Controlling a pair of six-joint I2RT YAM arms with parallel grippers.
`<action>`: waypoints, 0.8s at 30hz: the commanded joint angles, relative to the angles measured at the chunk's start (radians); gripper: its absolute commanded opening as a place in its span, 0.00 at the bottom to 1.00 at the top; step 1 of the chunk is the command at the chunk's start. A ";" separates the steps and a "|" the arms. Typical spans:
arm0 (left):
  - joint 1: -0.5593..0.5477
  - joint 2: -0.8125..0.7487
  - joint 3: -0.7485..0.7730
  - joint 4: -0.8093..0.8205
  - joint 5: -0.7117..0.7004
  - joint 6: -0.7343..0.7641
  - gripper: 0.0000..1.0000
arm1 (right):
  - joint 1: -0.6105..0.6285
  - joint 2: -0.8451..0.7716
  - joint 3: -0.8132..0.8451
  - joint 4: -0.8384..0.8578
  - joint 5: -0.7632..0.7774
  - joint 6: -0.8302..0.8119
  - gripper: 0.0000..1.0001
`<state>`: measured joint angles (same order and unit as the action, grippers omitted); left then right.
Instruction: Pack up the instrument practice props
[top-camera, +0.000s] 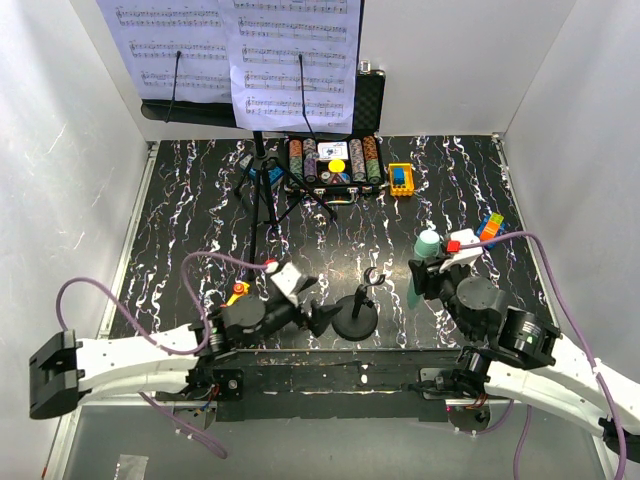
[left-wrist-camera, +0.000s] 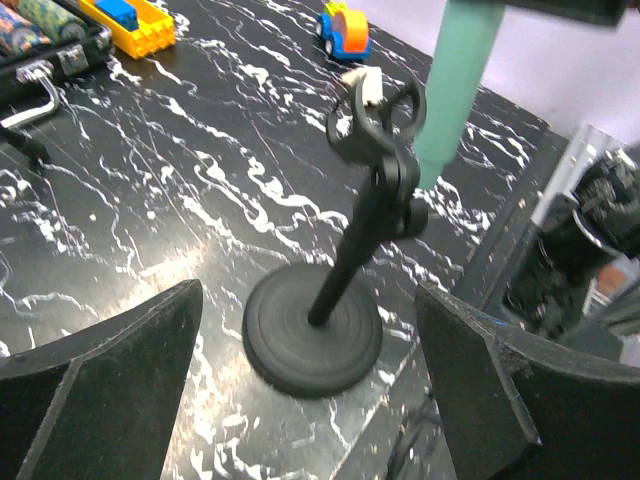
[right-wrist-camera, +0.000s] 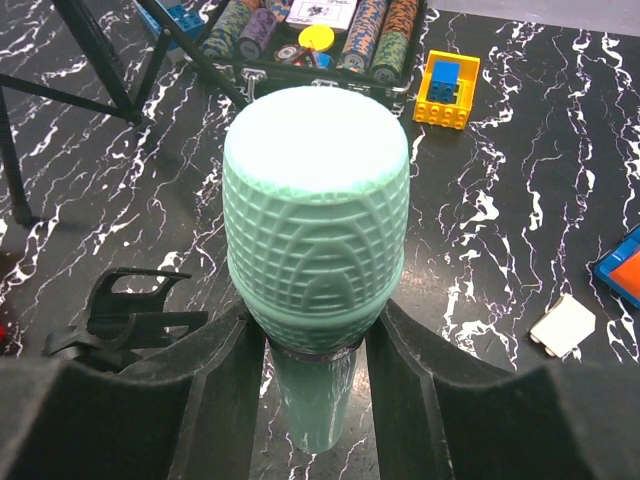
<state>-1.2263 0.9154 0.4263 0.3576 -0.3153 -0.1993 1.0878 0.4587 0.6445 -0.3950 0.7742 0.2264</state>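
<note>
Top external view: the small black round-based mic stand (top-camera: 356, 318) stands upright on the black marbled table (top-camera: 200, 200) at lower centre, its clip empty. The left gripper (top-camera: 325, 320) sits just left of it. Right of centre, the right gripper (top-camera: 432, 275) holds the mint-green microphone (top-camera: 428, 244) upright.

Left wrist view: the jaws stand wide, flanking the base without contact. The base probably carries the weight and the stem is thin and stiff, so grasp low on the stem.

Right wrist view: the jaws clamp the handle just under the ribbed head. The handle looks smooth, and the wider head should resist slipping.
</note>
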 joint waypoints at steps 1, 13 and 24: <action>-0.002 -0.179 -0.170 0.072 0.125 -0.028 0.84 | 0.001 -0.034 -0.003 0.048 -0.010 0.004 0.01; -0.002 0.268 -0.146 0.418 0.252 0.121 0.85 | 0.001 -0.012 -0.003 0.025 -0.024 -0.004 0.01; 0.004 0.553 -0.040 0.667 0.223 0.175 0.78 | 0.001 -0.055 0.004 -0.025 -0.041 0.008 0.01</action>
<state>-1.2259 1.4345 0.3386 0.9020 -0.0776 -0.0616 1.0878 0.4179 0.6243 -0.4461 0.7326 0.2291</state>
